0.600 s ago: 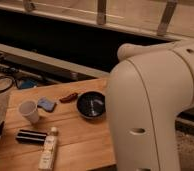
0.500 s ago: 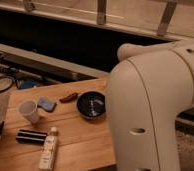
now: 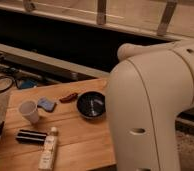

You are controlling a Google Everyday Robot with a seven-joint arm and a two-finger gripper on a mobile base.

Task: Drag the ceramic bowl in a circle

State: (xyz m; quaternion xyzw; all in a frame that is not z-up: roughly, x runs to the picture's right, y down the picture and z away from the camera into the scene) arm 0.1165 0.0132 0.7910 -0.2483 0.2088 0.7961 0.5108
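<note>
Filling the right half of the view, the white robot arm blocks the near right of the wooden surface. The gripper is not visible anywhere, so its state cannot be told. The ceramic bowl sits right of centre, just beside the arm. It is apart from the white bottle, black box, white cup, blue pad and red item to its left. The bowl is judged stiff, fairly heavy, glossy and breakable; a hold on the rim, or pressure against the inner wall, should drag it. Nothing has shifted against the earlier frames: bowl and arm lie as before.
</note>
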